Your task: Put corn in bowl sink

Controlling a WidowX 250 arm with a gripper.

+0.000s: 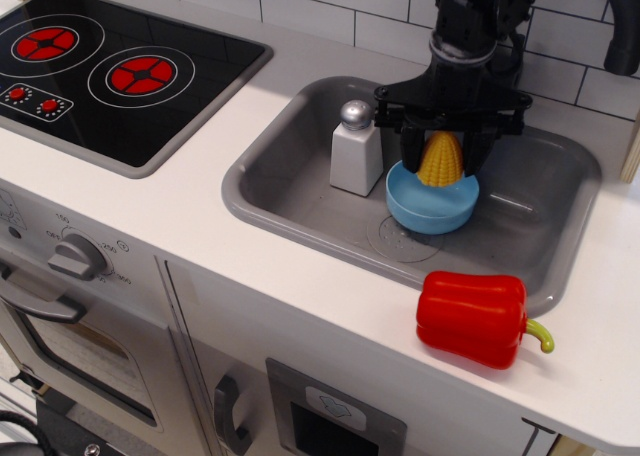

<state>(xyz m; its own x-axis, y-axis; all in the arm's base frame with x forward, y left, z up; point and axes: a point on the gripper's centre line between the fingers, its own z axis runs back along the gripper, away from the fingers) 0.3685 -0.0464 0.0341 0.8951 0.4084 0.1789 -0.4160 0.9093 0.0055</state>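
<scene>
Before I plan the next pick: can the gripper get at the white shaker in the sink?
Probably yes, once it lets go: the gripper holds the corn over the bowl, and the shaker stands uncovered beside it.

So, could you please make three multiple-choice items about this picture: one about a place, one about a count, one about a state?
1. Where is the white shaker?
A. On the stovetop
B. In the sink, left of the bowl
C. On the counter beside the red pepper

2. How many red burners show on the stovetop?
A. Two
B. Three
C. Four

3. What is the state of the corn?
A. Lying loose on the sink floor
B. Resting on the counter
C. Between the fingers of the gripper, low over the bowl

Answers:
1. B, since the shaker stands inside the grey basin next to the blue bowl.
2. A, since only two large red rings are visible.
3. C, since the black fingers flank the corn at the bowl's rim.
</scene>
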